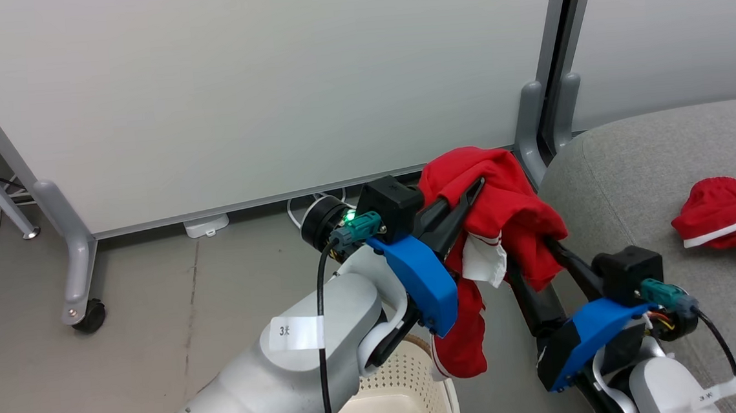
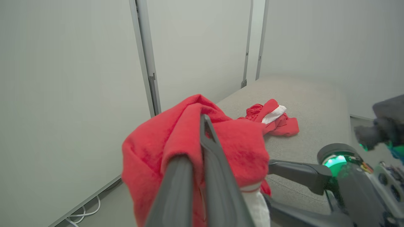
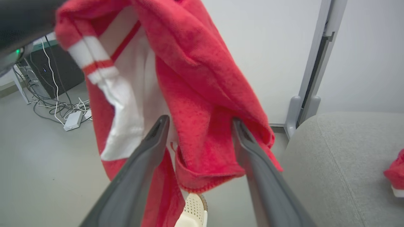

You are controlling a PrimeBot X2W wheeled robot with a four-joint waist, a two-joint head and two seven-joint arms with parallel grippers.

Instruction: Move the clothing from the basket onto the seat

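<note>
one red garment (image 1: 511, 209) hangs above the edge of the basket (image 1: 406, 385), beside the seat (image 1: 637, 168), pinched in the narrow left pincer (image 1: 471, 194) and draped between the wide-spread fingers of the right pincer (image 3: 199, 120); a second garment (image 1: 728, 210) lies on the seat.

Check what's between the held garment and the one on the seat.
Only bare seat between held garment and lying garment; the left wrist view shows it.
</note>
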